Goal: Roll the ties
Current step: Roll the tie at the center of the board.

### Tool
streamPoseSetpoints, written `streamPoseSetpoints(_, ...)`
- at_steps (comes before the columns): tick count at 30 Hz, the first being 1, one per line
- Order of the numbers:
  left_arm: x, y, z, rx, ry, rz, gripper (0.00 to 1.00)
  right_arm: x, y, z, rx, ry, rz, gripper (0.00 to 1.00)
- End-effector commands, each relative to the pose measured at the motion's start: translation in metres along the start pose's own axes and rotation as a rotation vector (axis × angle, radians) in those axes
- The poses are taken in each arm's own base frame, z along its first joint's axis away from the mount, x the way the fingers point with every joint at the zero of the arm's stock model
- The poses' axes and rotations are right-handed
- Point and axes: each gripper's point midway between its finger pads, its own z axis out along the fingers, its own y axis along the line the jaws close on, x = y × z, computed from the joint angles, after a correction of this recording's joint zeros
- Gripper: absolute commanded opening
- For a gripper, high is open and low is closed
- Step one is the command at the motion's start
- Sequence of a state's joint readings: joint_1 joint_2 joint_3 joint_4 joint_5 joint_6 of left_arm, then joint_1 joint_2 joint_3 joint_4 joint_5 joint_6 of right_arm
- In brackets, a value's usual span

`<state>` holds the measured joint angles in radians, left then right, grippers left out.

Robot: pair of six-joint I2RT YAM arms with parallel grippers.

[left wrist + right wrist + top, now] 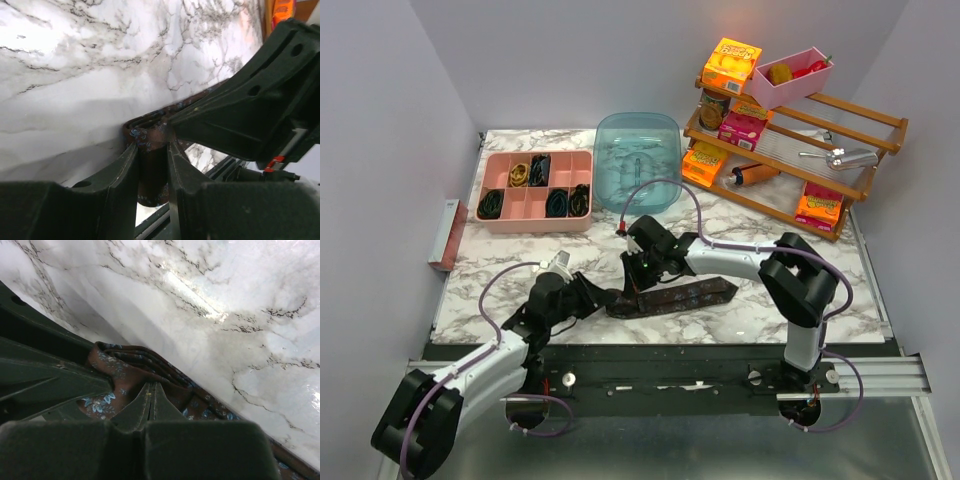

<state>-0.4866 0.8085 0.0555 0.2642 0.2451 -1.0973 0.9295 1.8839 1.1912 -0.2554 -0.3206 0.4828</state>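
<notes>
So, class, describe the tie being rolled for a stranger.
On the marble table, look near the middle of the front edge. The tie lies there, a dark brown strip with small blue flowers, one end in the left gripper. The ties in the pink tray are coiled; this one is mostly stretched out.

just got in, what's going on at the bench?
Both arms are working one dark brown tie on the marble table. The left claw is clamped on its folded end; the right claw, shut, has its tips at the folds. The rest lies flat. Rolled ties sit in the pink tray.
</notes>
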Motion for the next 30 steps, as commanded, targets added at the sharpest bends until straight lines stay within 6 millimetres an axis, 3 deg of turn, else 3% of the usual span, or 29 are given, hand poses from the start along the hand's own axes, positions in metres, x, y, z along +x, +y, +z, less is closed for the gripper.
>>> streamPoseSetpoints(1,0.015,0.027,0.002,-0.097,0.040,0.060,0.07,-0.009,0.012,-0.012,-0.005,-0.048,-0.016,0.01)
streamPoseSetpoints(7,0.004,0.022,0.001,-0.158,0.012,0.139,0.01,-0.015,0.010,-0.023,0.028,-0.070,-0.023,0.01)
streamPoseSetpoints(15,-0.008,0.014,-0.005,-0.166,-0.040,0.176,0.01,-0.006,-0.001,-0.032,0.083,-0.061,-0.041,0.01)
streamPoseSetpoints(21,-0.009,0.016,-0.006,-0.200,-0.031,0.226,0.00,0.004,-0.002,-0.026,0.063,-0.024,-0.044,0.01)
streamPoseSetpoints(30,-0.019,0.000,-0.006,-0.278,-0.025,0.349,0.00,0.012,-0.004,-0.010,0.054,0.024,-0.038,0.01)
